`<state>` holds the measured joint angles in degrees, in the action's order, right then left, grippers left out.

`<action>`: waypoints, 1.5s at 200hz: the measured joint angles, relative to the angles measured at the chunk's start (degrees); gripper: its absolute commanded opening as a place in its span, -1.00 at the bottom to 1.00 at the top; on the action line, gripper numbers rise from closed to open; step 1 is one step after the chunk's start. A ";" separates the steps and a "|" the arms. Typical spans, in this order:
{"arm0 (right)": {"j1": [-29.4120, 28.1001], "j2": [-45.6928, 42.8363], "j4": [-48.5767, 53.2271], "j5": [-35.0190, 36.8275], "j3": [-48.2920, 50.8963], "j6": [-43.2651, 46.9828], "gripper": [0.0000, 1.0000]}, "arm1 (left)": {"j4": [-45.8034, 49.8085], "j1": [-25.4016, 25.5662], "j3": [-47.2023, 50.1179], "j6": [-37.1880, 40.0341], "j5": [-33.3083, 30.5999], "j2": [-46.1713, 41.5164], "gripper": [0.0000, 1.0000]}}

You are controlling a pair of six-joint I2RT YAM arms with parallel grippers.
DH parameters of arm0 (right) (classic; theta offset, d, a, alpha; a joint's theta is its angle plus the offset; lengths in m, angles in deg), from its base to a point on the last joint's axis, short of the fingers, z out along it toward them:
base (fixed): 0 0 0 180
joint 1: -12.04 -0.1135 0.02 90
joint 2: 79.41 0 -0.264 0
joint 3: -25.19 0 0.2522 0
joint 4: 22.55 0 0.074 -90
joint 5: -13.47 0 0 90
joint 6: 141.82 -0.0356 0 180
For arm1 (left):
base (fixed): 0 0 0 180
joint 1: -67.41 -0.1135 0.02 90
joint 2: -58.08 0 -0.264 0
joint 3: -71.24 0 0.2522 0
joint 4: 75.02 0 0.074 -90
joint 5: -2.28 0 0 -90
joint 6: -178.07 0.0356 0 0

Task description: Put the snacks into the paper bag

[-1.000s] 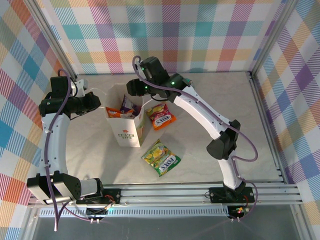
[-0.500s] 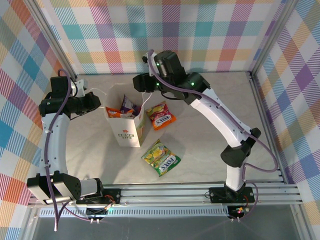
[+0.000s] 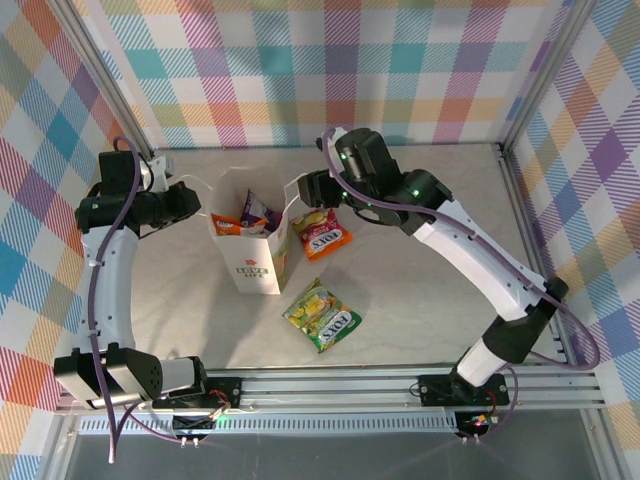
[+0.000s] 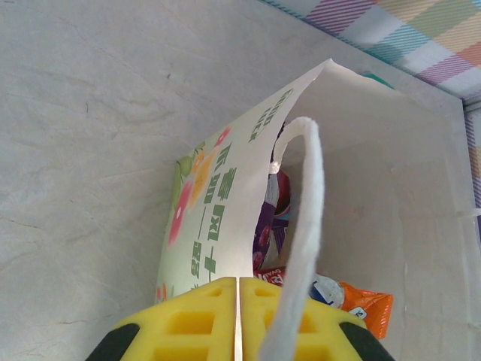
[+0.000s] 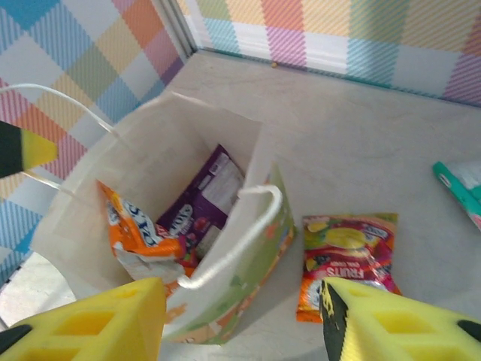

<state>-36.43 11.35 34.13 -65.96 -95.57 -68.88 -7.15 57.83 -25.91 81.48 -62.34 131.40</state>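
The right gripper, jaws partly open and empty, needed to descend squarely on the orange-red foil snack packet lying just beside the white printed paper bag, avoiding its cord handle, while the left gripper, jaws closed together, sat at the bag's rim.

Paper bag: white, w/ green letters & small flowers in pink, orange, yellow; its cord handle is white. Inside: a purple packet & an orange packet w/ white-blue print. Counter: pale beige w/ faint marble veins. On it: a red-orange packet, nearer a green-yellow packet, also a teal packet. Walls: pastel plaid. Left hand & right hand: yellow pads.
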 measured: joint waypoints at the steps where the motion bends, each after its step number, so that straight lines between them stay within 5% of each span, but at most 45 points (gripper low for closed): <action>1: 0.00 -0.17 0.02 0.22 0.24 0.00 0.16 | 0.00 0.00 0.00 0.00 -0.02 0.00 -0.79; 133: 5.44 -10.25 0.04 1.31 17.90 -4.22 0.20 | -0.02 0.00 0.00 -0.04 -0.20 0.00 -0.76; 300: 15.63 -11.65 -4.46 -4.92 36.68 -7.56 0.24 | 1.38 0.00 -0.11 -0.24 -0.59 0.00 -0.74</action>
<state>-20.80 -0.30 29.67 -70.88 -58.89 -76.44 -5.78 57.83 -26.02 81.24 -62.93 131.40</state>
